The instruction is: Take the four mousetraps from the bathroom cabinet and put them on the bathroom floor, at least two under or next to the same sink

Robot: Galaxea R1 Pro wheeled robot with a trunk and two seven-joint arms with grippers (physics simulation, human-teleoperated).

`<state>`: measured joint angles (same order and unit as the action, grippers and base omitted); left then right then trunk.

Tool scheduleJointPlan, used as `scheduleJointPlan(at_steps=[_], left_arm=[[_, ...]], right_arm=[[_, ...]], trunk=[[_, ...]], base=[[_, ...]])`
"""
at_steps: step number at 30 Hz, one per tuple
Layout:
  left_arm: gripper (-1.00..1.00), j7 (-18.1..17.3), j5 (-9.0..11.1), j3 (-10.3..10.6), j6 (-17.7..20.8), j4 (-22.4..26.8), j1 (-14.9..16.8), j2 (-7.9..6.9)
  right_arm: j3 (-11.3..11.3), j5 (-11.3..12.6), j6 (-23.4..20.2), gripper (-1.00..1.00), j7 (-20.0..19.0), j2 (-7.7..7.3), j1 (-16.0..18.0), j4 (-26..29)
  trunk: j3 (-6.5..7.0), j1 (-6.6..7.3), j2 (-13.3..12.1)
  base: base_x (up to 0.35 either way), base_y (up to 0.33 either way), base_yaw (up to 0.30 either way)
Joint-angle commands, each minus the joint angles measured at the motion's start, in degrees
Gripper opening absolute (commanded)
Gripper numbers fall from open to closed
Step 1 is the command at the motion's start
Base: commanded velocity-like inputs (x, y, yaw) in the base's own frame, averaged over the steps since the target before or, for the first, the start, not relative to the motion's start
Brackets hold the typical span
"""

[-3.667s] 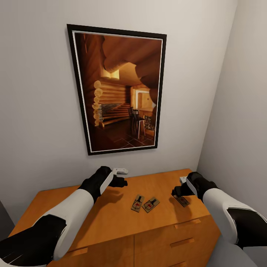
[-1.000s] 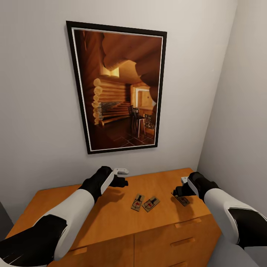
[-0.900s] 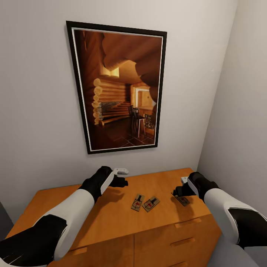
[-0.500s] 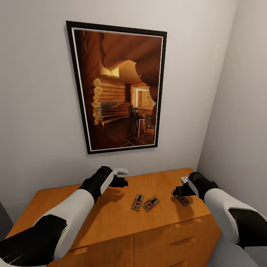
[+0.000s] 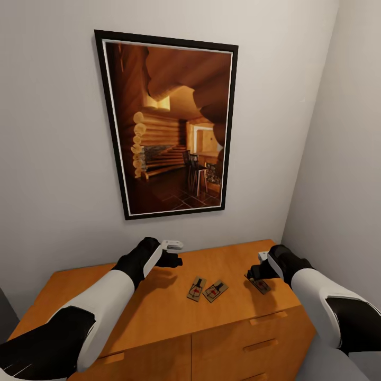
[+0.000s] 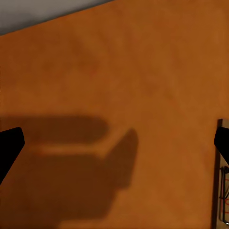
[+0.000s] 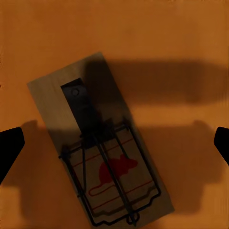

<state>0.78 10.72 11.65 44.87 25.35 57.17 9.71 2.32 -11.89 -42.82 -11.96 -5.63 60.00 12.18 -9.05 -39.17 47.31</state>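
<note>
Two mousetraps (image 5: 196, 289) (image 5: 215, 291) lie side by side on the middle of the orange-brown cabinet (image 5: 159, 312) top. A third mousetrap (image 5: 260, 286) (image 7: 100, 157) lies near the right end, red mouse print up. My right gripper (image 5: 255, 275) (image 7: 114, 145) hovers open just above it, fingertips (image 7: 9, 148) wide on either side. My left gripper (image 5: 172, 259) (image 6: 114, 145) is open over bare cabinet top (image 6: 119, 71), left of the pair; one trap's edge (image 6: 223, 200) shows beside it. The fourth mousetrap, the bathroom floor and the sink are out of view.
A large framed picture (image 5: 169, 127) of a log cabin interior hangs on the wall behind the cabinet. A side wall (image 5: 344, 159) stands close on the right. Drawer fronts with bar handles (image 5: 260, 345) face me below the top.
Over the last second nothing has visibly moved. Since the oldest frame the view has shifted slightly; both arms hold their places.
</note>
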Motion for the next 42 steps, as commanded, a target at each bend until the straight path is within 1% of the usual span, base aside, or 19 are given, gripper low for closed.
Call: scheduleJointPlan(at_steps=[1,6,9,16,21,28,42], left_arm=[[1.0,0.1,0.3,0.3,0.2,0.1,0.1,-0.06],[1.0,0.1,0.3,0.3,0.2,0.0,0.1,-0.1],[1.0,0.1,0.3,0.3,0.2,0.0,0.1,-0.1],[1.0,0.1,0.3,0.3,0.2,0.0,0.1,-0.06],[1.0,0.1,0.3,0.3,0.2,-0.1,0.1,-0.08],[1.0,0.2,0.3,0.3,0.2,-0.3,0.1,-0.12],[1.0,0.1,0.3,0.3,0.2,-0.3,0.1,-0.13]], right_arm=[[0.2,-0.6,-0.3,1.0,-0.4,0.0,0.0,0.2],[0.3,-0.6,-0.8,1.0,-0.5,-0.01,0.0,0.4],[0.3,-0.6,-1.9,1.0,-0.5,-0.09,0.0,1.1],[0.3,-0.5,-6.9,1.0,-0.4,-0.03,0.0,6.1],[0.3,-0.4,-8.5,1.0,-0.4,-0.01,0.0,8.5],[0.4,-0.3,-9.3,1.0,-0.4,0.01,0.0,9.7],[0.4,-0.3,-9.4,1.0,-0.4,0.0,0.0,10.0]], trunk=[[-0.09,-0.01,0.1],[-0.09,-0.01,0.1],[-0.09,-0.01,0.1],[-0.09,-0.01,0.1],[-0.09,-0.01,0.1],[-0.09,-0.01,0.1],[-0.09,-0.01,0.1]], base=[[0.0,0.0,0.0],[0.0,0.0,0.0],[0.0,0.0,0.0],[0.0,0.0,0.0],[0.0,0.0,0.0],[0.0,0.0,0.0],[0.0,0.0,0.0]])
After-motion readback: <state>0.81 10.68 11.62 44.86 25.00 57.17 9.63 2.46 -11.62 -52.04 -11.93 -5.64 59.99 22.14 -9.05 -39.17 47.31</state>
